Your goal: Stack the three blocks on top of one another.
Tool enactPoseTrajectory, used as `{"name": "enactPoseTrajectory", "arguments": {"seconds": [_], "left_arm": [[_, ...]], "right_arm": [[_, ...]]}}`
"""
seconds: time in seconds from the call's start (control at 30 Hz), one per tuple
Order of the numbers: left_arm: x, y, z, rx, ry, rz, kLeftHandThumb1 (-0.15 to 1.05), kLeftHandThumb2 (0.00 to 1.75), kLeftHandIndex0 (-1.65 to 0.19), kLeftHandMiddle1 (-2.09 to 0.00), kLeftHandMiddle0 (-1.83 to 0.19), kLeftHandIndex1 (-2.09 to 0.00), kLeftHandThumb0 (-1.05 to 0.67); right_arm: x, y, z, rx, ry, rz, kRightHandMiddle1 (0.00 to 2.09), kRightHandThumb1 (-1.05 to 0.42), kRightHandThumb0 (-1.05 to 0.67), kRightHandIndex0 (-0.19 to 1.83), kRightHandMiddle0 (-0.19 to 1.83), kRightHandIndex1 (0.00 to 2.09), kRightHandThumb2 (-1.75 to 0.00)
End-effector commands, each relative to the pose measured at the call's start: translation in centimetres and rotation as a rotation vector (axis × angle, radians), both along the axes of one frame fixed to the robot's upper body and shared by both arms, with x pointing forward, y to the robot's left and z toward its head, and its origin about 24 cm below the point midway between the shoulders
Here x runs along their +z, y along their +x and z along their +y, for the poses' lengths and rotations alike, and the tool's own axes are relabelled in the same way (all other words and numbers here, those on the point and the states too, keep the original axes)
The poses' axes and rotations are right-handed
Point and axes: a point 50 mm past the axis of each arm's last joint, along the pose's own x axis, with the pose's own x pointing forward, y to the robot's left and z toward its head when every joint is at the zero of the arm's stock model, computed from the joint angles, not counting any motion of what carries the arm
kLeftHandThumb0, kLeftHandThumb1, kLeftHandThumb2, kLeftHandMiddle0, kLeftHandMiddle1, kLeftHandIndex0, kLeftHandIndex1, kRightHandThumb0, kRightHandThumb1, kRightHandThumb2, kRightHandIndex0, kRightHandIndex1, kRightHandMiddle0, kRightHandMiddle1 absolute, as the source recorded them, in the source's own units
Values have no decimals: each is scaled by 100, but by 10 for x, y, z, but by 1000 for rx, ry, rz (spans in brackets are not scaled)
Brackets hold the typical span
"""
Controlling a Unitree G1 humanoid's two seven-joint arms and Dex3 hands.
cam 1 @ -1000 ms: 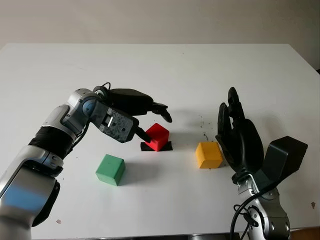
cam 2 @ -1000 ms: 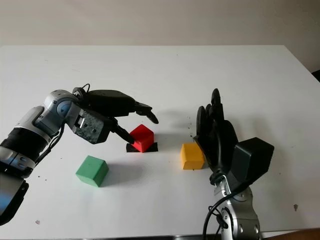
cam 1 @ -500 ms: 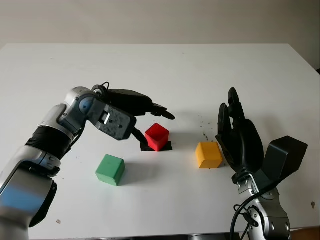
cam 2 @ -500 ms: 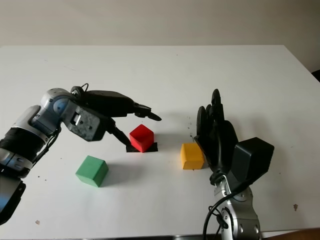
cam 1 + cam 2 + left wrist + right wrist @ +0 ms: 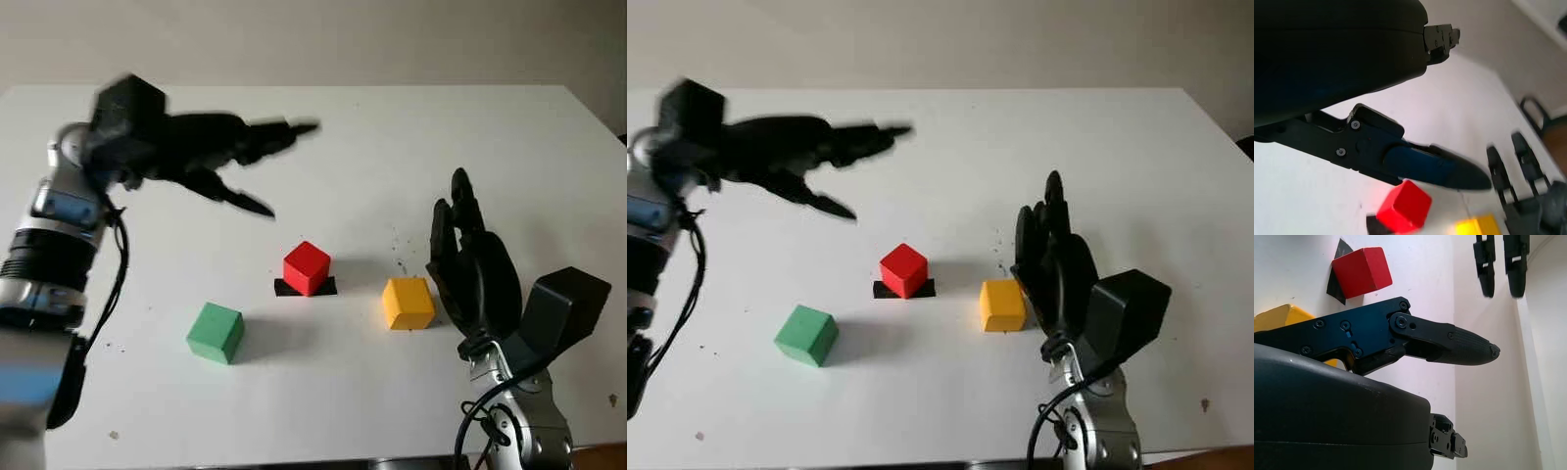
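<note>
1. White flat worktop (image 5: 392,137) carries three loose cubes; none stacked, none held.
2. Small red cube (image 5: 307,267) sits near the centre, standing on a flat black square patch (image 5: 290,287) that shows at its base.
3. Small yellow cube (image 5: 408,303) lies at about 3 o'clock from the red cube, apart from it.
4. Small green cube (image 5: 216,332) lies at about 7 o'clock from the red cube, well apart, nearest the front edge of the three.
5. Black three-finger left hand (image 5: 220,147) is raised above the worktop at about 10 o'clock from the red cube, well apart from it. Released, holding nothing; fingers point toward 3 o'clock.
6. Black three-finger right hand (image 5: 470,264) stands just beside the yellow cube, at its 3 o'clock, fingers pointing to 12 o'clock. Released, holding nothing; contact with the cube cannot be told.
7. Right wrist view: red cube (image 5: 1361,271) and part of the yellow cube (image 5: 1278,316) lie beyond the hand's finger.
</note>
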Motion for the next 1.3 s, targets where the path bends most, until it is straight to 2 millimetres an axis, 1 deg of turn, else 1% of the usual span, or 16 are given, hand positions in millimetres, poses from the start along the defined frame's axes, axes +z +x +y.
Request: {"name": "enactPoseTrajectory", "arguments": {"seconds": [0.0,0.1,0.27,0.33,0.37,0.43,0.47,0.57,0.67,0.77,0.83,0.9,1.1,1.27], "left_arm": [[-8,-6,6,49,-53,-26,105,61,19,0,19,0,-91],[-21,-11,11,105,-162,-23,105,65,19,0,19,0,-88],[-43,-22,18,229,-356,-19,105,63,19,0,19,0,-84],[-50,-26,19,254,-408,-9,105,64,19,0,19,0,-84],[-56,-30,20,277,-434,2,105,65,19,0,19,0,-84],[-68,-38,21,319,-465,18,105,68,19,0,19,0,-82],[-71,-41,22,331,-472,23,105,69,19,0,19,0,-81],[-81,-52,26,349,-518,35,105,69,19,0,19,0,-78],[-86,-59,31,378,-553,35,105,70,19,0,19,0,-78],[-91,-65,34,417,-606,49,105,68,19,0,19,0,-80],[-94,-68,35,435,-614,52,105,67,19,0,19,0,-81],[-96,-69,35,452,-611,54,105,66,19,0,19,0,-82],[-99,-69,33,468,-601,51,105,66,19,0,19,0,-81],[-99,-69,32,467,-586,40,105,69,19,0,19,0,-77]], "right_arm": [[6,0,-3,3,-15,-16,0,-105,-68,-19,-19,0,-63],[9,0,-7,14,-43,-22,0,-105,-67,-19,-19,0,-63],[16,0,-13,8,-84,-32,0,-105,-68,-19,-19,0,-61],[18,0,-15,9,-96,-33,0,-105,-67,-19,-19,0,-60],[20,0,-17,0,-118,-28,0,-105,-65,-19,-19,0,-59],[25,1,-22,-4,-167,-21,2,-105,-64,-19,-17,0,-51],[27,1,-23,-2,-184,-20,3,-105,-63,-19,-17,0,-48],[38,0,-31,6,-378,-13,5,-105,-67,-17,-14,2,-45],[50,-1,-33,16,-465,-16,6,-105,-71,-16,-11,3,-34],[62,-2,-36,31,-577,-42,7,-105,-70,-14,-8,5,-20],[69,-4,-36,50,-652,-37,8,-103,-67,-14,-3,5,-11],[77,-5,-36,67,-760,-42,8,-100,-63,-13,0,6,-7],[98,-10,-30,129,-1007,-71,10,-87,-52,-7,11,8,-3],[104,-15,-18,226,-1195,-90,9,-81,-50,-1,21,9,-3]]}}
